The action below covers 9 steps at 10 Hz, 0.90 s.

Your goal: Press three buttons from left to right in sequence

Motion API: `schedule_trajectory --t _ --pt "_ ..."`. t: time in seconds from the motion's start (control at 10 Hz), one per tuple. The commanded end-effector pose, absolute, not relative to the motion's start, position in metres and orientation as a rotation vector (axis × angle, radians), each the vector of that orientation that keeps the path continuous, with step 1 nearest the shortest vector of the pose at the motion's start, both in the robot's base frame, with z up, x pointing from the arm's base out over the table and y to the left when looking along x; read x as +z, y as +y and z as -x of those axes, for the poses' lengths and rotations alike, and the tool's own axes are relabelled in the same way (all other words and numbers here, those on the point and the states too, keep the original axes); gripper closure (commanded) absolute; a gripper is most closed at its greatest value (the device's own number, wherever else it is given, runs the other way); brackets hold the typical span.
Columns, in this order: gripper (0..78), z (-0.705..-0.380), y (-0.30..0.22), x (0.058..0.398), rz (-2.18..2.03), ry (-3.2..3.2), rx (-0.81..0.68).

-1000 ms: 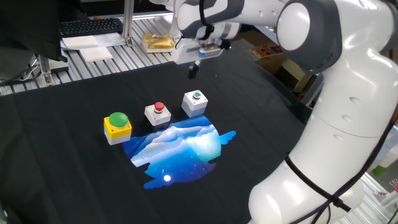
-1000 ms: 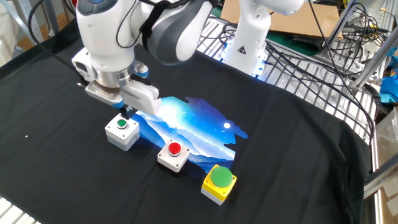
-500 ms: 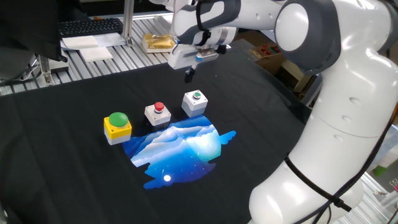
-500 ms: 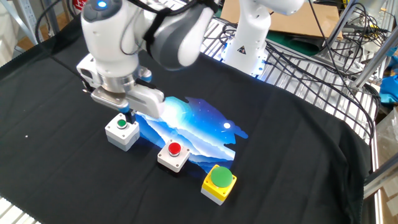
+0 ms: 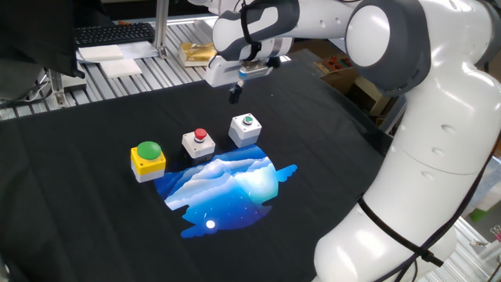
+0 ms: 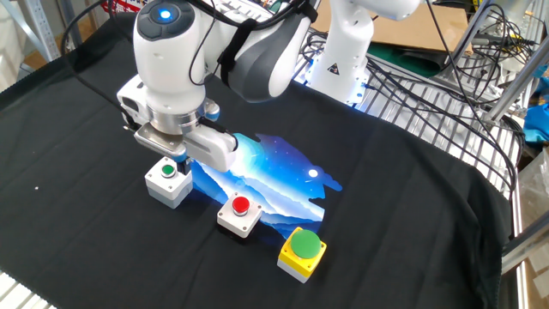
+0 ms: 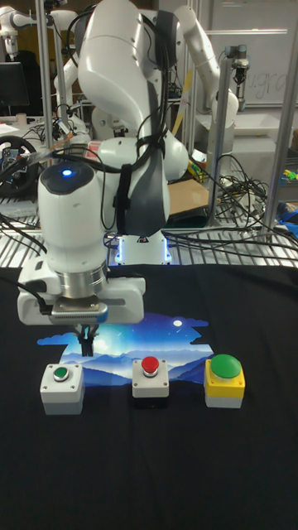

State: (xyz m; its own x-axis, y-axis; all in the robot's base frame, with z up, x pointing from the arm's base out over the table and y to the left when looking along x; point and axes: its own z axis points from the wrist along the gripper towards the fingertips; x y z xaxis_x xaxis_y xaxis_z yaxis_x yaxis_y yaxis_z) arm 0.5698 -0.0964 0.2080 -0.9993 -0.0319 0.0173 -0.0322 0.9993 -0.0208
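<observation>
Three buttons stand in a row on the black cloth. The big green dome on a yellow box (image 5: 148, 156) (image 6: 303, 248) (image 7: 224, 378) is leftmost in one fixed view. The small red button on a white box (image 5: 199, 140) (image 6: 240, 212) (image 7: 151, 374) is in the middle. The small green button on a white box (image 5: 246, 128) (image 6: 168, 178) (image 7: 62, 384) is at the other end. My gripper (image 5: 234, 95) (image 6: 179, 162) (image 7: 85, 335) hangs in the air just above the small green button, touching nothing. Its fingertips meet in a single dark point, shut and empty.
A blue mountain-scene patch (image 5: 227, 188) lies on the cloth beside the buttons. A keyboard (image 5: 113, 33), papers (image 5: 109, 55) and a yellow packet (image 5: 197, 53) sit on the slatted bench behind. The arm's base (image 6: 343, 60) and cables (image 6: 446, 77) are at the far side.
The gripper has drifted slightly sideways above the row, from over the small green button toward the red one, staying at about the same height. The buttons have not moved.
</observation>
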Motion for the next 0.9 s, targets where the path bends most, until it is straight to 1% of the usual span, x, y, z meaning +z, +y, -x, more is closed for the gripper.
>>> schedule_trajectory --t 0.1,0.2,0.9 --pt "77.6 -0.5706 -0.0968 0.2094 0.052 -3.133 0.04" --pt "0.1 -0.5706 -0.0968 0.2094 0.056 -3.139 0.033" --pt "0.1 -0.5706 -0.0968 0.2094 0.056 -3.139 0.033"
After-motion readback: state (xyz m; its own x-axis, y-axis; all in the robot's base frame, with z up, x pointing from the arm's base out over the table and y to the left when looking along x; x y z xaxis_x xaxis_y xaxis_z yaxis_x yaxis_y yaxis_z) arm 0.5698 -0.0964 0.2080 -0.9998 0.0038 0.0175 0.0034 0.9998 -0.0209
